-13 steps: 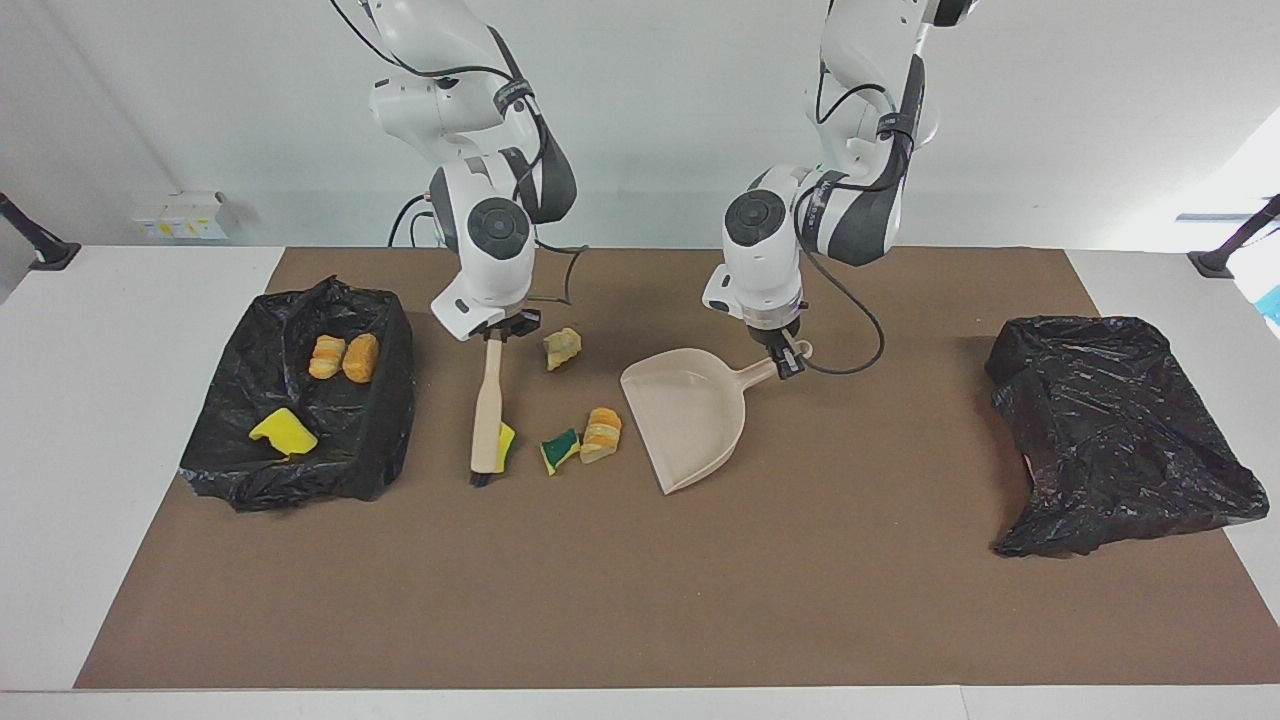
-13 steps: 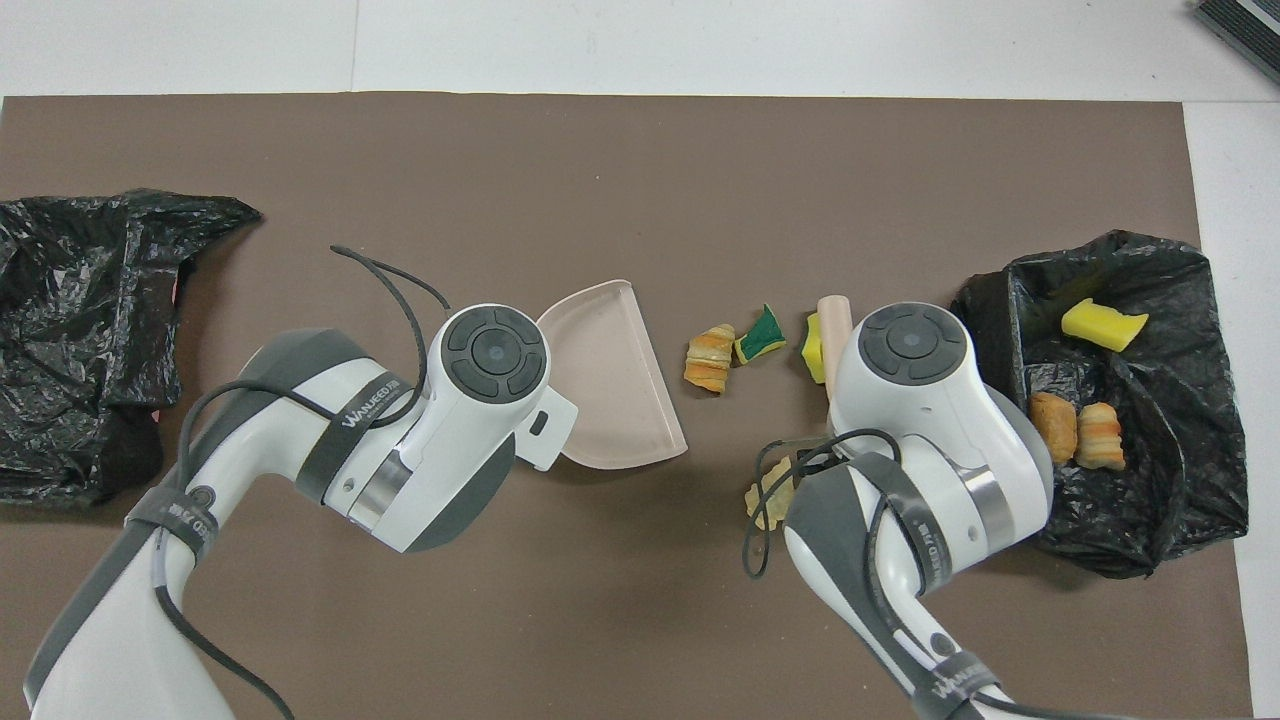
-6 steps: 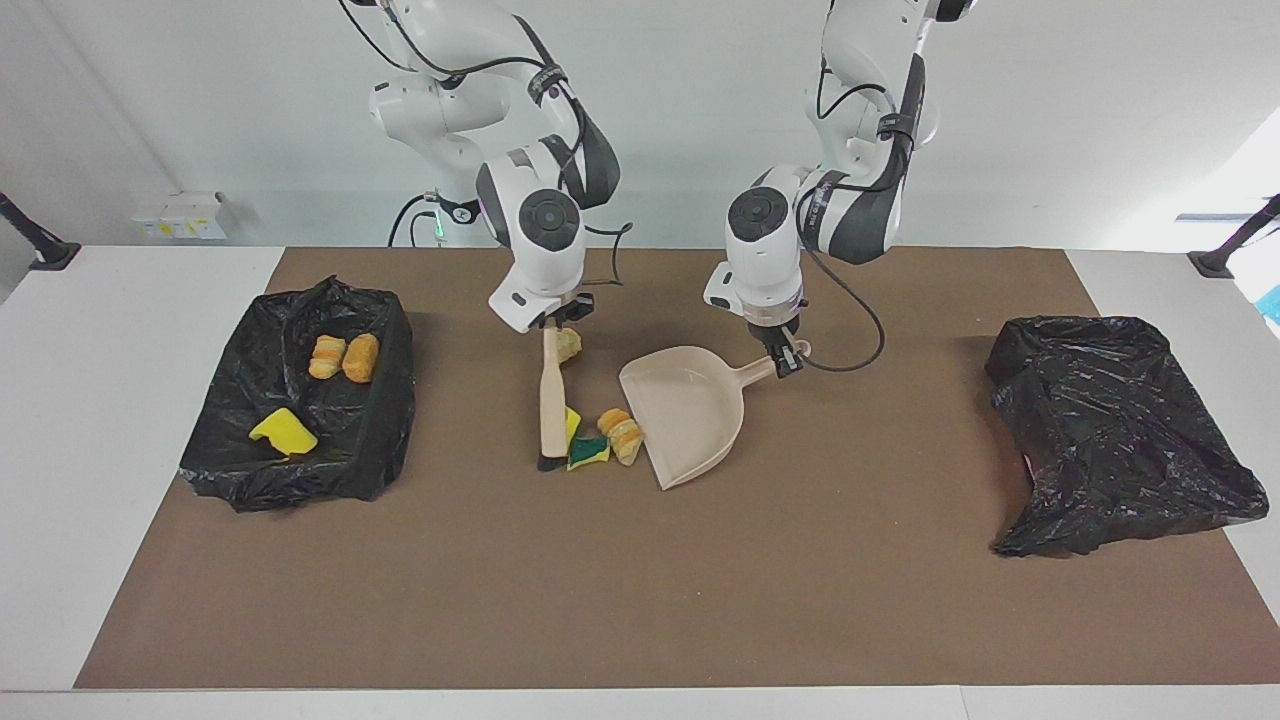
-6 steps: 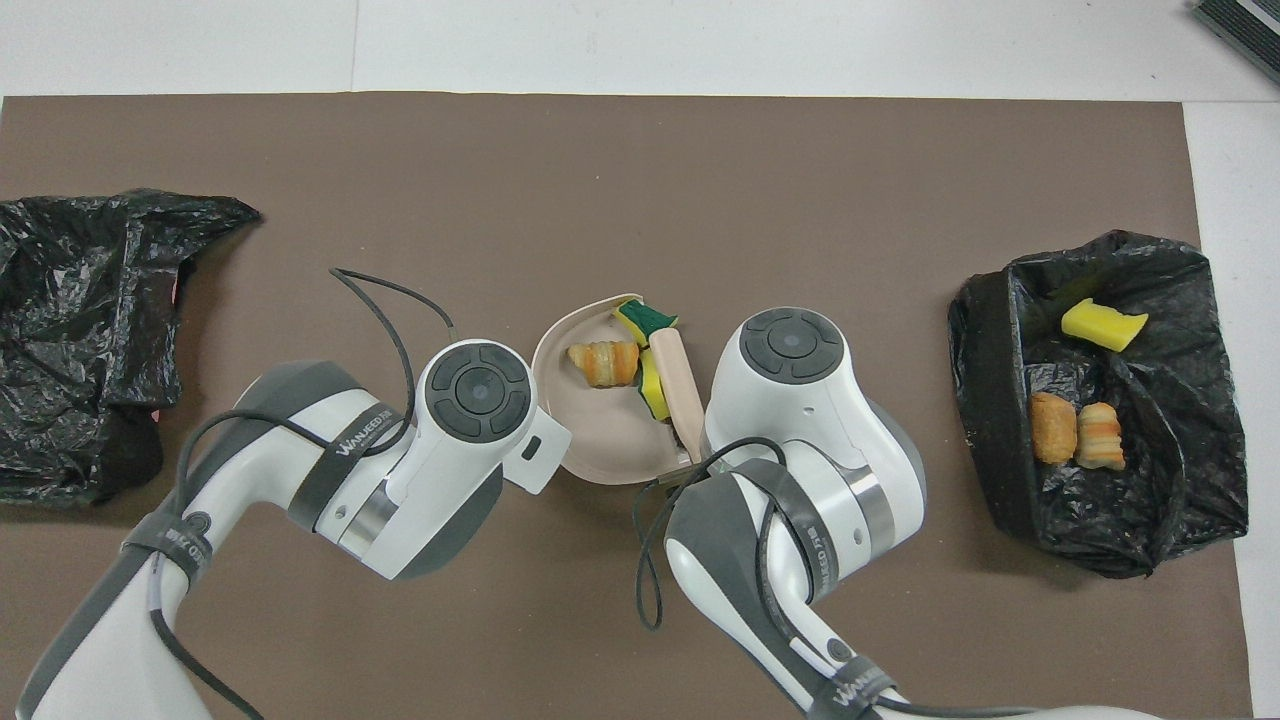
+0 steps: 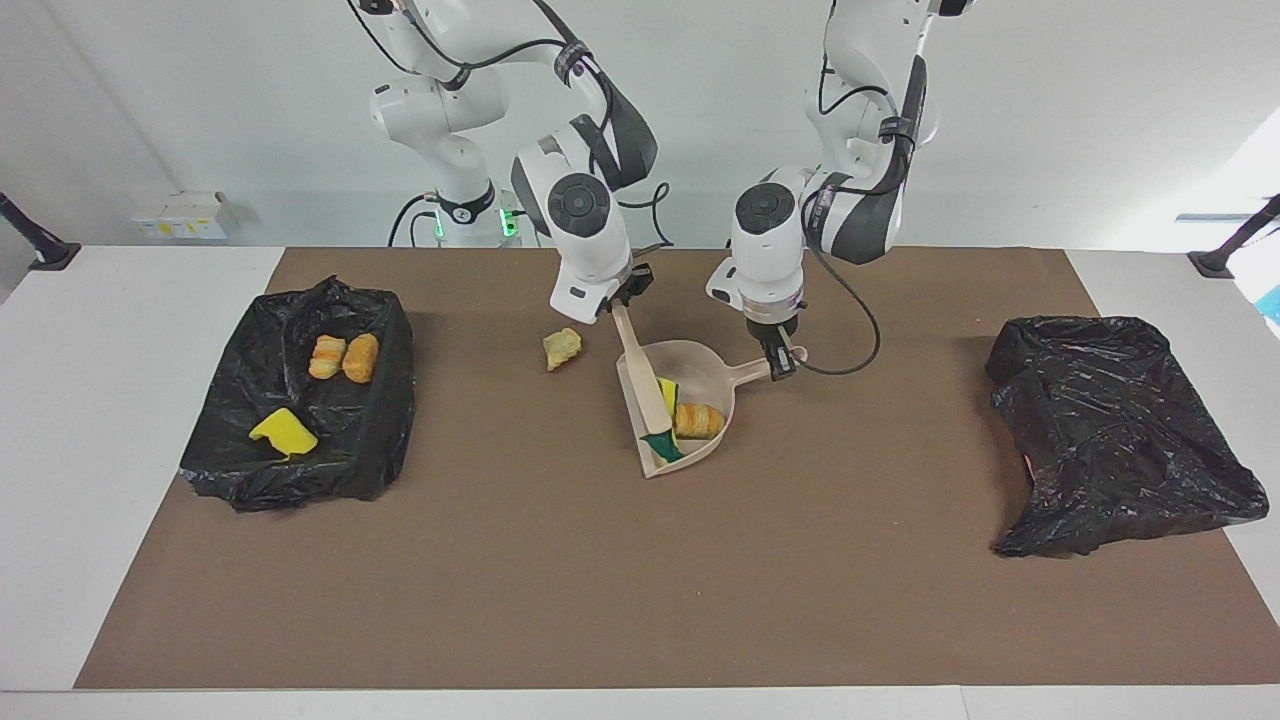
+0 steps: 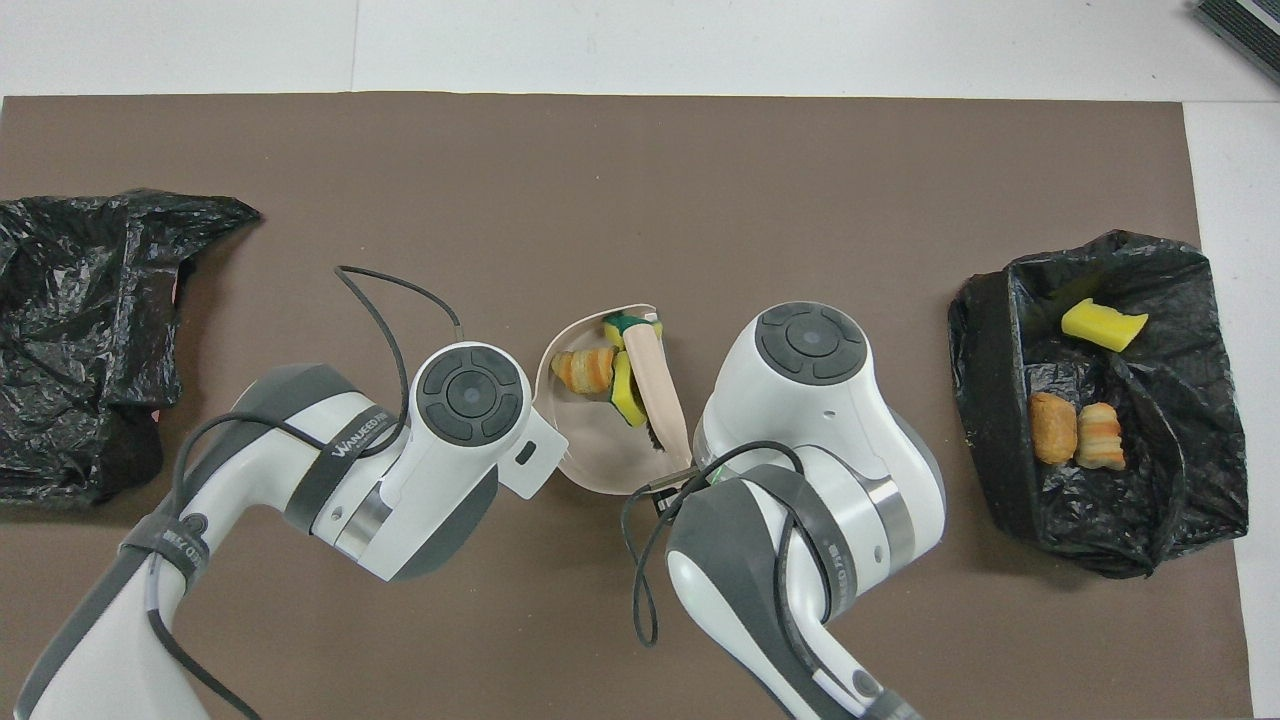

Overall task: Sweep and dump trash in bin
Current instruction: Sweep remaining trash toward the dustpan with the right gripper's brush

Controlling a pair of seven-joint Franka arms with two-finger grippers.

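Trash: a croissant-like lump [image 5: 699, 420], a yellow sponge piece [image 5: 667, 391] and a green-and-yellow sponge [image 5: 662, 446] lay in the dustpan [image 5: 700, 372]; one beige lump [image 5: 562, 349] sat on the mat beside the dustpan, toward the right arm's end. Three more pieces lay in the open black bin bag [image 5: 375, 420]. Right gripper [image 5: 622, 297] was clamped on the brush [image 5: 645, 385] handle, bristles inside the pan; left gripper [image 5: 781, 358] was closed on the dustpan handle. Judgement — keep the pan's lip down on the mat, draw the brush out without dragging pieces along, then fetch the stray lump.
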